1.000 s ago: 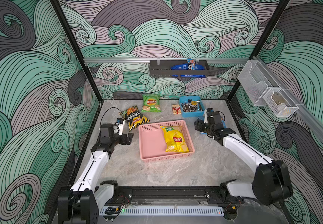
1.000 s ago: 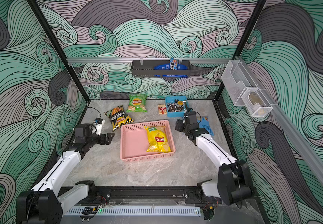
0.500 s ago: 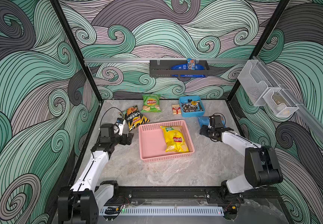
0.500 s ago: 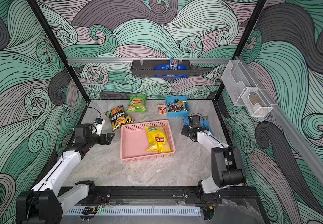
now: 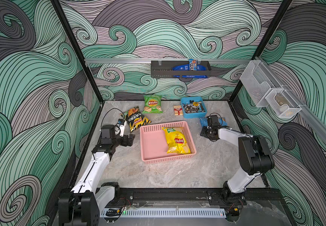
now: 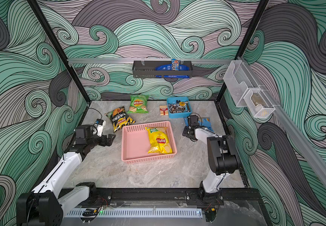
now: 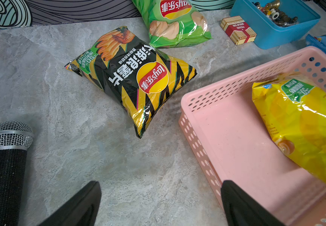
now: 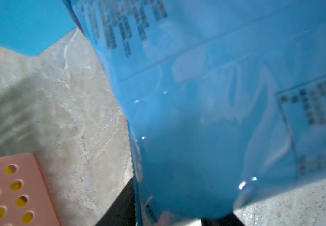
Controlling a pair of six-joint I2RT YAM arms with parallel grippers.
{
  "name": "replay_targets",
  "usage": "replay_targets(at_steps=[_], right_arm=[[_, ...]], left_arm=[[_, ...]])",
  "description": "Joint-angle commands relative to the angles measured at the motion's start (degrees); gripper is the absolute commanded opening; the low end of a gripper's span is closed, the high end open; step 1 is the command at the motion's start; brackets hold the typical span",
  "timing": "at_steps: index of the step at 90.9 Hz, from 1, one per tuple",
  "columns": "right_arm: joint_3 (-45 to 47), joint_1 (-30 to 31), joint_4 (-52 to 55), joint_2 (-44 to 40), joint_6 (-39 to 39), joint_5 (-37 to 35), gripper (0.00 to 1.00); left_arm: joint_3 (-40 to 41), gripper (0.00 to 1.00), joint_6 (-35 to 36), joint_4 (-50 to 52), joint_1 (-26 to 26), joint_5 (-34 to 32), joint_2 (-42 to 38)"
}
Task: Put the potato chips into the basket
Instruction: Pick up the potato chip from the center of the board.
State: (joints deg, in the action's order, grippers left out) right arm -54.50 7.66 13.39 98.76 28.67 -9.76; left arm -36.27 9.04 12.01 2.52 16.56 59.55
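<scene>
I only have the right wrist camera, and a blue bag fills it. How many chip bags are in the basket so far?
Observer: One. The yellow bag lies in the right half of the pink basket.
Operator: And the other bags?
Observer: The green bag and the black bag lie on the table, beyond the basket's far rim.
Operator: Is the left tool busy?
Observer: No. The left tool is open and empty, just outside the basket's left wall.
</scene>
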Motion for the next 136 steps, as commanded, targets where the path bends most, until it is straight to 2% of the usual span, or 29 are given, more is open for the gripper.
replay_targets(at_steps=[1,4,9,17,32,54,73,90,111,127,136], right_arm=[[-1.0,1.0,-1.2,1.0,-0.6,-3.8,0.49],[-1.1,1.0,-1.2,1.2,-0.6,-3.9,0.47],[-1.2,1.3,-1.2,1.3,-0.5,-4.3,0.39],[-0.8,2.0,-1.0,-0.8,-0.8,-5.6,0.18],[0.6,3.3,-0.5,-8.9,-1.9,-6.7,0.00],[-1.2,4.0,4.3,-24.8,-5.3,0.9,0.00],[-4.9,4.0,5.5,-34.8,-6.7,14.4,0.00],[-9.7,5.6,5.3,-34.7,-6.7,35.2,0.00],[-13.0,13.7,5.2,-32.1,-7.5,54.9,0.00],[-12.7,19.2,5.2,-29.8,-8.7,63.2,0.00],[-12.5,20.7,5.2,-29.3,-9.5,65.7,0.00]], left_arm=[[0.2,0.99,0.8,0.2,0.4,0.8,-0.1],[0.2,0.99,0.8,0.2,0.3,0.8,-0.1],[0.2,0.99,0.8,0.2,0.4,0.8,-0.2],[0.1,0.99,0.8,0.2,0.3,0.8,-0.3],[0.2,0.99,0.8,0.2,0.4,0.8,-0.4],[0.2,0.99,0.8,0.3,0.4,1.0,-0.3],[0.3,0.99,0.8,0.3,0.4,1.2,-0.5],[0.2,0.99,1.0,0.4,0.3,1.9,-0.4],[0.2,0.99,1.3,0.5,0.4,2.4,-0.7],[-1.0,0.99,2.7,2.1,0.4,4.6,-1.7],[-4.6,0.99,7.9,6.8,0.3,8.2,-2.5]])
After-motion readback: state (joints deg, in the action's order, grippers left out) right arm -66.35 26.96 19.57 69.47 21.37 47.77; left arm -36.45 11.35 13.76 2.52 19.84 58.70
